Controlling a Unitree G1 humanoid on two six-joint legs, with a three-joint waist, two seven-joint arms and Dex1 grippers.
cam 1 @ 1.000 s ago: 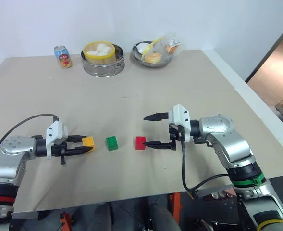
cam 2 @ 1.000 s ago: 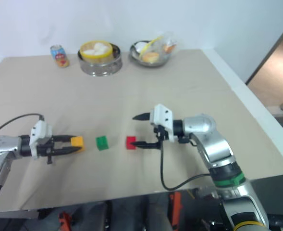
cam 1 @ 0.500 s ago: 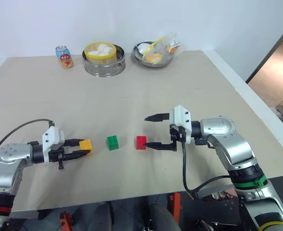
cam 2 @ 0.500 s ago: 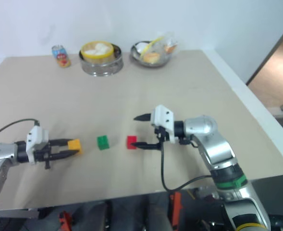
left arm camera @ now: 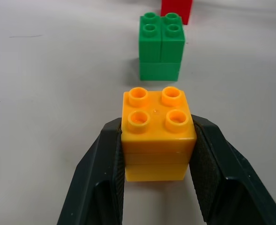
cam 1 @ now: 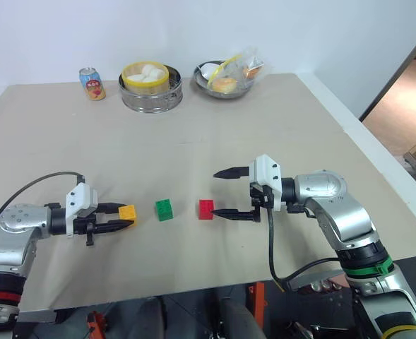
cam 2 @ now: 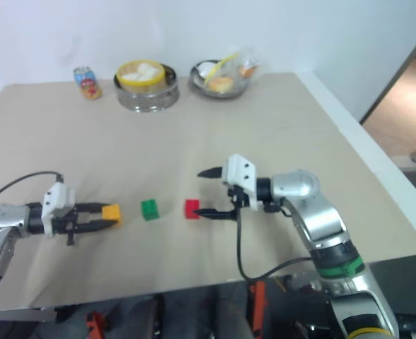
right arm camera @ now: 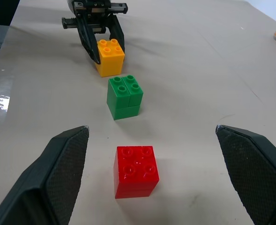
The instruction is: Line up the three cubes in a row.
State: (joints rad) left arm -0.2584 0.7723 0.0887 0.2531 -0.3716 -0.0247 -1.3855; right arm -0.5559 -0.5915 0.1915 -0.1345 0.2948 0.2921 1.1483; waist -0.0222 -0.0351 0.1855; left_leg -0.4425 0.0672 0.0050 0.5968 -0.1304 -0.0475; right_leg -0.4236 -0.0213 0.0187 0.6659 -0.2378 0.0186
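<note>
Cubes: three small studded plastic blocks, orange-yellow cube point(cam 1: 128, 211), green cube point(cam 1: 165, 209), red cube point(cam 1: 206, 208), sitting near each other in a rough row on the bench point(cam 1: 193, 134).
Handling: they look light, rigid and smooth-sided; I'd pinch them across two flat opposite faces, below the studs.
Left end effector point(cam 1: 116, 215): closed on the orange-yellow cube, fingers point(left arm camera: 102, 178) pressed to its sides.
Right end effector point(cam 1: 232, 192): spread wide, empty, just beside the red cube.
Look: glossy, clean, four studs on top.
</note>
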